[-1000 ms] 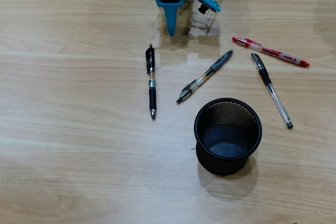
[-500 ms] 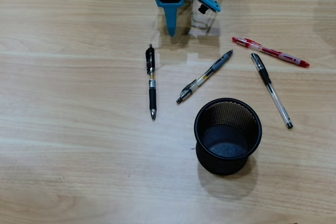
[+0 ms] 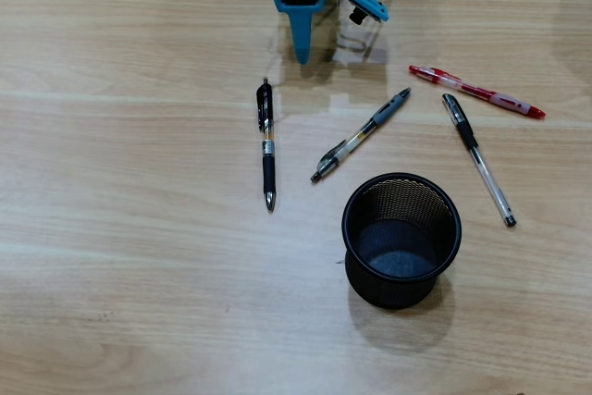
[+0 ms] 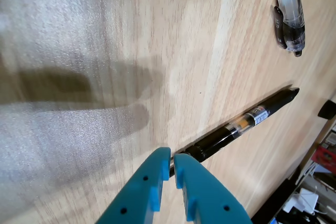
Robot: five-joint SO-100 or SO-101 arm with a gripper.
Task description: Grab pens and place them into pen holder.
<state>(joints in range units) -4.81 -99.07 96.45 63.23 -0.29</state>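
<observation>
Four pens lie on the wooden table in the overhead view: a black pen (image 3: 266, 145) at the left, a grey-and-clear pen (image 3: 361, 136) in the middle, a black-and-clear pen (image 3: 477, 159) and a red-and-white pen (image 3: 476, 92) at the right. The black mesh pen holder (image 3: 393, 293) stands upright and empty below them. My blue gripper (image 3: 302, 57) hangs at the top edge, apart from every pen. In the wrist view the gripper (image 4: 171, 160) is shut with nothing between its fingers. The black pen (image 4: 241, 124) lies just beyond its tips, and the grey-and-clear pen (image 4: 290, 3) is at the top right.
The light wooden table (image 3: 139, 256) stretches wide to the left and along the bottom of the overhead view. In the wrist view the table's edge (image 4: 294, 177) runs along the lower right, with clutter beyond it.
</observation>
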